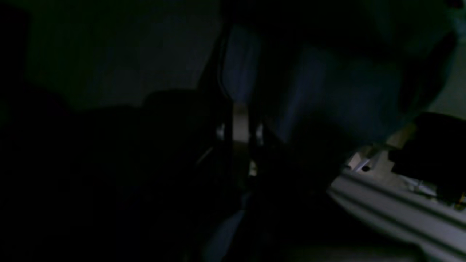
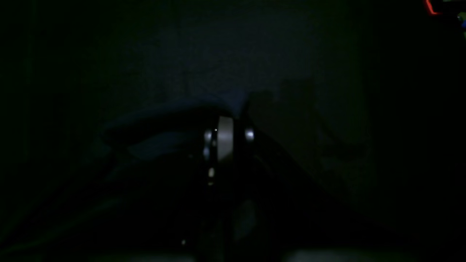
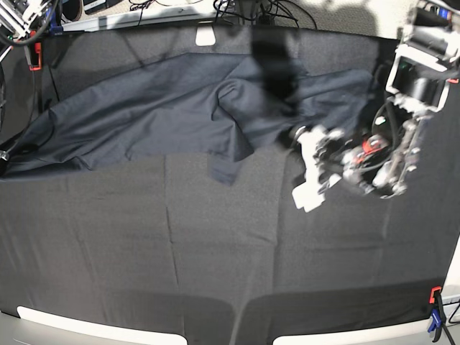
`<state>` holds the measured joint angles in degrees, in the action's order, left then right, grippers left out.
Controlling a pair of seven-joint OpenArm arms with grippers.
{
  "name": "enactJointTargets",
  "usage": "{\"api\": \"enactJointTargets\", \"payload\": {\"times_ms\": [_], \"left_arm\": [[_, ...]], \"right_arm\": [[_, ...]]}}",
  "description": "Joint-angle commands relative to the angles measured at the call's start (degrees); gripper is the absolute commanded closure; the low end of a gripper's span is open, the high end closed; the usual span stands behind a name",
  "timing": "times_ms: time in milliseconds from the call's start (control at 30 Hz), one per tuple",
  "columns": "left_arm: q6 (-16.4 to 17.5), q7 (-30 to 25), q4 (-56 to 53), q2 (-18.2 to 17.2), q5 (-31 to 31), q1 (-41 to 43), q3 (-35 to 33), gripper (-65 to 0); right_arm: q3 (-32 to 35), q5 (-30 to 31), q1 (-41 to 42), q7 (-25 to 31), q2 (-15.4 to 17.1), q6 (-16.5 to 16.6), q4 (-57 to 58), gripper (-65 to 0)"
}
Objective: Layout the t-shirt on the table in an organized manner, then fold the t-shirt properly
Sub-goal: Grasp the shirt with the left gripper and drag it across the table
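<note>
- Your t-shirt (image 3: 165, 115) lies crumpled across the far half of the desk (image 3: 215, 273). Its long axis runs left to right, from the far-left edge to a spot beside the arm on the right of the base view.
- That arm carries your left claw (image 3: 305, 169). It sits at the t-shirt's right end, so nearly all the cloth lies to its left and a little farther back.
- From the base view, your left claw is the one nearer the bulk of the garment. Your right arm shows there at the left edge, with its claw at the t-shirt's left end.
- Left claw: its jaws are together. The left wrist view shows dark navy cloth hanging right in front of it, but it is too dim and blurred to say whether a fold is pinched between the jaws or only draped beside them.
- Right claw (image 2: 225, 136): its jaws are together too. The right wrist view is nearly black, with faint blue folds just to its left, so I cannot tell if it grips cloth.
- My judgement: the t-shirt is not yet laid flat, so spreading it left to right along that axis is what your next pull depends on.
</note>
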<state>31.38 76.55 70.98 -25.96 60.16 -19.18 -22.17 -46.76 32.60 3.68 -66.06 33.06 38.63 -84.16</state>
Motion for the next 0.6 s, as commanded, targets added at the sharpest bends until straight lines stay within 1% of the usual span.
{"api": "enactJointTargets", "payload": {"times_ms": [0,133,233,300,433,567], "left_arm": [[0.20,0.22,0.92,-2.08,0.74,-1.14,0.37,0.0],[0.20,0.13,1.01,-7.89,0.79,0.13,0.46,0.0],[0.20,0.13,1.01,-10.58,0.96,1.64,1.16,0.0],[0.22,0.11,1.05,-11.19,0.96,2.97,2.84,0.0],[0.17,-0.04,1.05,-10.91,1.25,6.21,7.85,0.0],[0.17,0.00,1.11,-10.86,3.65,7.78,10.25,0.0]], "right_arm": [[-0.37,0.81,0.92,1.46,1.70,1.37,-1.07,0.0],[-0.37,0.79,0.92,1.49,1.70,1.37,-1.07,0.0],[-0.37,0.81,0.92,1.49,1.70,1.37,-1.07,0.0],[-0.37,0.81,0.92,1.49,1.70,1.37,-1.07,0.0],[-0.37,0.81,0.92,1.46,1.70,1.37,-1.07,0.0],[-0.37,0.81,0.92,1.46,1.70,1.37,-1.07,0.0]]}}
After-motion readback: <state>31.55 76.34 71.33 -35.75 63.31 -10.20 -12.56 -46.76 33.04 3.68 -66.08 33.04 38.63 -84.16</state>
